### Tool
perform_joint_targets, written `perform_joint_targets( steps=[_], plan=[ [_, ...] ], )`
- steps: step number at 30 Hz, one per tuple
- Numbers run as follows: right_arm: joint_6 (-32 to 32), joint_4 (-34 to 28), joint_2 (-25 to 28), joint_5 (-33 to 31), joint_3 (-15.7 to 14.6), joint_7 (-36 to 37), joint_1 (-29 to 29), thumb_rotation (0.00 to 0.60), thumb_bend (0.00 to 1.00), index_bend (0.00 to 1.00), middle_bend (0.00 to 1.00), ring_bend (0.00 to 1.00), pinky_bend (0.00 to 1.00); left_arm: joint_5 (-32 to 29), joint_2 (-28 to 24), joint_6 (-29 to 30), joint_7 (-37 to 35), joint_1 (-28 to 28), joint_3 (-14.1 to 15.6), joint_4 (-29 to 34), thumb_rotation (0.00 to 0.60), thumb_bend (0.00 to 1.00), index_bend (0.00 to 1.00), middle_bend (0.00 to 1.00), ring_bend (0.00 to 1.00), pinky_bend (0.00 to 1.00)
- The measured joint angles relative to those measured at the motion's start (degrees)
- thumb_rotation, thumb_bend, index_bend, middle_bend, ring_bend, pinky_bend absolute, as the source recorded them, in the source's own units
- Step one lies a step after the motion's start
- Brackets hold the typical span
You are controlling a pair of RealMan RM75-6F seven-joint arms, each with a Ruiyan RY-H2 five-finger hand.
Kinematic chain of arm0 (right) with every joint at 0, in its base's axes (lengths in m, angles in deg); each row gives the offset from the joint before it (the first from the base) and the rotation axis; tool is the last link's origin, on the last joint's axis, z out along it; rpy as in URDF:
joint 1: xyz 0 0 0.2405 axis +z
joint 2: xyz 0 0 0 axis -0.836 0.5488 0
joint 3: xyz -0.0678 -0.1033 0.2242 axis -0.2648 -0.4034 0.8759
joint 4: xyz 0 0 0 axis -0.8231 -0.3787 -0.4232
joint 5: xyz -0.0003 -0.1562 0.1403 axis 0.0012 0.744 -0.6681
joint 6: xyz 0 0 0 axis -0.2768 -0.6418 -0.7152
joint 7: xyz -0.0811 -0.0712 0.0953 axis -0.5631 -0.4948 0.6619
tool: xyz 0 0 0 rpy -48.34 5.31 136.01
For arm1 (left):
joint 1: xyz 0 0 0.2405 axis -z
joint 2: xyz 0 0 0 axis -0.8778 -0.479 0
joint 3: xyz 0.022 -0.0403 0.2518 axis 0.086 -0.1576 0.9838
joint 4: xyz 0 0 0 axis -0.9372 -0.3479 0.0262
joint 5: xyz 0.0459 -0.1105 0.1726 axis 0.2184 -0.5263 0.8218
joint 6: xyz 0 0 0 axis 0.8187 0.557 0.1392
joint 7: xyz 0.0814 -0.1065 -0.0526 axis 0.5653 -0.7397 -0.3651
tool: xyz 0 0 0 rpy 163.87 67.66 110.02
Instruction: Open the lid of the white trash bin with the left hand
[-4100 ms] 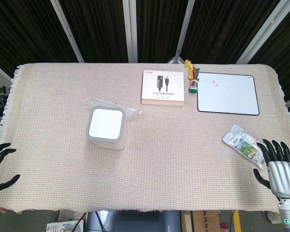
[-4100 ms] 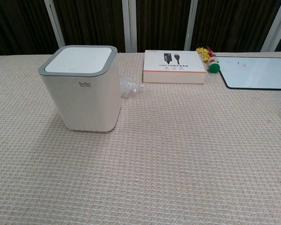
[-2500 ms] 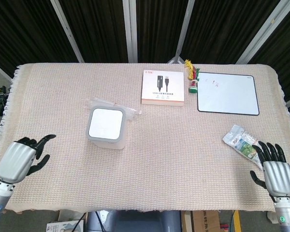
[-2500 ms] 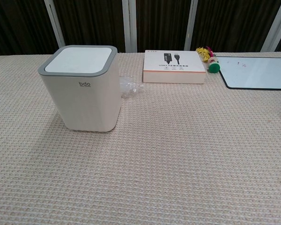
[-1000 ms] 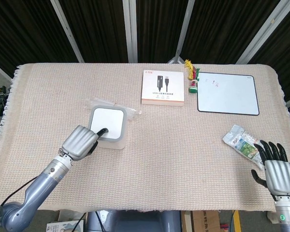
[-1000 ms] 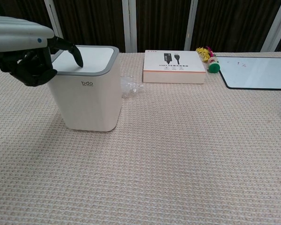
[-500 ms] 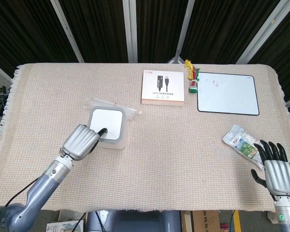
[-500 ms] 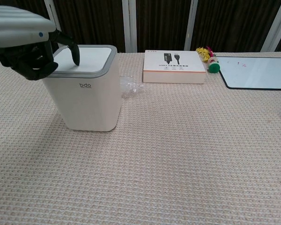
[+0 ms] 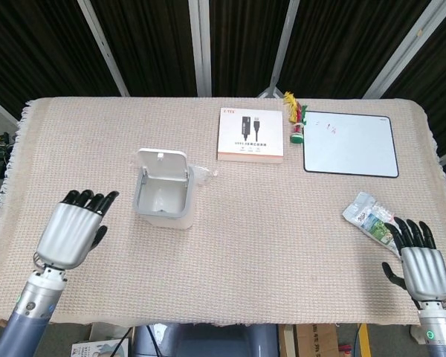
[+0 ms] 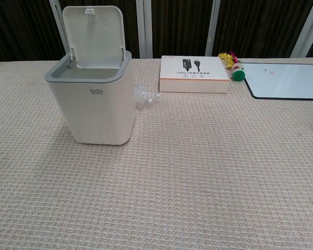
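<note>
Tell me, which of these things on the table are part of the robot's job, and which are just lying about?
Part of the job:
white trash bin
its lid, standing open
left hand, empty, beside the bin

Just lying about:
cable box
whiteboard
crumpled clear plastic next to the bin
snack packet near the right hand
small colourful items by the whiteboard

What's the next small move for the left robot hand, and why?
Probably just retreat toward the table's near edge: the lid stands upright over the open white trash bin, and the left robot hand hangs open beside it, touching nothing.
</note>
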Motion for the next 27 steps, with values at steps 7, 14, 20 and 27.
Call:
perform_joint_targets(
  steps=[7, 14, 20, 27],
  plan=[
    [1.8, 0.6, 0.1, 2.7, -0.3, 1.1, -0.3, 0.6, 0.3, 0.16, 0.11, 0.02, 0.0, 6.7, -1.1, 4.5, -16.8, -7.7, 6.4, -9.1, 0.6, 0.23, 0.25, 0.25, 0.12, 0.16],
    [3.2, 0.3, 0.7, 5.3, -1.1, 1.6, -0.7, 0.6, 0.3, 0.16, 0.11, 0.02, 0.0, 10.5, -1.3, 8.0, -36.1, -15.1, 10.0, -22.4, 0.6, 0.18, 0.24, 0.2, 0.1, 0.14],
    [3.9, 0.5, 0.6, 6.2, -1.3, 2.0, -0.9, 0.6, 0.3, 0.16, 0.1, 0.02, 0.0, 12.1, 0.4, 10.5, -44.2, -19.7, 9.9, -29.9, 0.6, 0.16, 0.23, 0.17, 0.06, 0.11],
    [4.9, -0.1, 1.2, 6.1, -1.0, 2.7, -1.4, 0.6, 0.3, 0.16, 0.1, 0.02, 0.0, 11.6, 0.5, 11.9, -45.5, -21.8, 7.6, -31.4, 0.6, 0.16, 0.23, 0.16, 0.05, 0.1]
  ],
)
